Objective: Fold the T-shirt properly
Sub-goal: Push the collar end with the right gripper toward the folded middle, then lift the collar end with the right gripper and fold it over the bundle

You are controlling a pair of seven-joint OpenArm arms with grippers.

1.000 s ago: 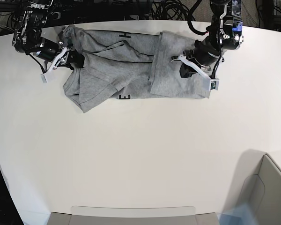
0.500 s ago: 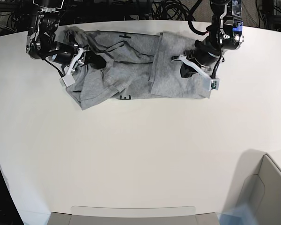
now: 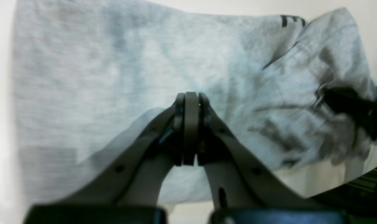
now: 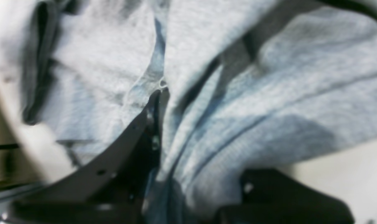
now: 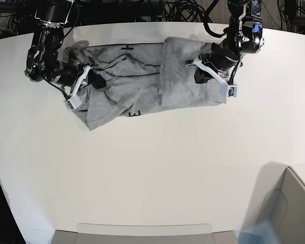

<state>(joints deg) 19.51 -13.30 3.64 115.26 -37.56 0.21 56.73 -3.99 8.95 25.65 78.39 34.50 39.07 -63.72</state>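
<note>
At the far edge of the table (image 5: 152,168) lies the shirt (image 5: 137,76), spread crosswise between my two arms, one side panel already lapped over near the left gripper (image 5: 199,76), the other end bunched and creased by the right gripper (image 5: 94,77). A scrap of black lettering peeps out at the near hem.

From the left wrist I see the left gripper (image 3: 191,102) with its tips pressed flat together, poised over smooth grey cloth (image 3: 114,77); nothing seems caught between them, so I read it as closed on air. From the right wrist the right gripper (image 4: 157,102) is buried in folds of cloth (image 4: 238,93) that spill over one finger; I judge it pinches a fold, though the blur leaves some doubt.

I expect this shirt to be light, limp and quick to drag: any pull at one end will wrinkle the rest and may undo the lapped panel. It won't slip much on pads, but a thin pinch can take only one layer. I'd take it at hem corners or shoulder seams, where the cloth is doubled, and lift low and slowly so that it stays flat
</note>
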